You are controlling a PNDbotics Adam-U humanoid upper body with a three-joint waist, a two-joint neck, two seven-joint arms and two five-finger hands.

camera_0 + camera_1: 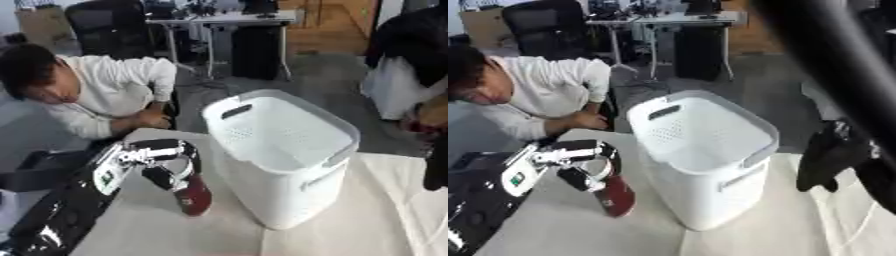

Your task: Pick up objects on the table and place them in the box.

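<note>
A dark red object, long and rounded, stands tilted on the cloth just left of the white box. My left hand comes in from the lower left, and its curled fingers close on the object's upper end. The box is a tall white plastic basket with handle slots, upright in the middle of the table; nothing shows inside it. My right hand hangs dark and blurred to the right of the basket, above the table, with the arm crossing close in front of the right eye view.
A beige cloth covers the table. My left forearm lies along the table's left edge. Beyond the table stand a black chair and a desk.
</note>
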